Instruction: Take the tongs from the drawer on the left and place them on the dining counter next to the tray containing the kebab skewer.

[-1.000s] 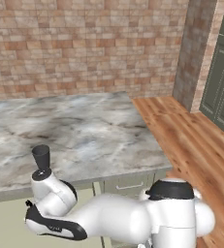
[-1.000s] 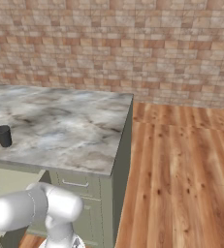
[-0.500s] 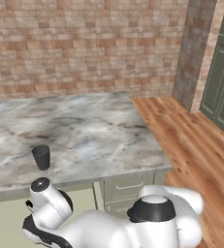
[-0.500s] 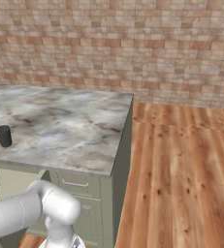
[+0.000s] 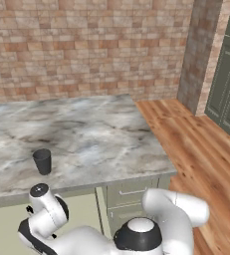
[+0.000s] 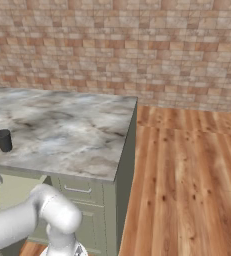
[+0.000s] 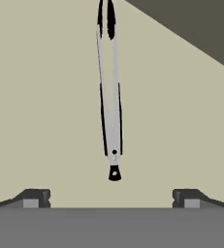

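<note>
While the jaws of the gripper [image 7: 111,198] stand spread wide and empty, the tongs [image 7: 109,92] lie flat on the pale floor of the open drawer [image 7: 45,97], directly ahead and centred between the two fingertips, hinge end nearest, black tips farthest. So the drawer is open and the hand is lined up, but I judge everything else is left: the grasp, the lift, and the carry to the dining counter. Only the hand view gives the tongs themselves. From the left base view we get the arm bent low in front of the cabinets, the drawer's pale interior beside it, and beyond that a small dark cup [image 5: 42,161] standing on the marbled tabletop [image 5: 96,134], brick wall behind.
</note>
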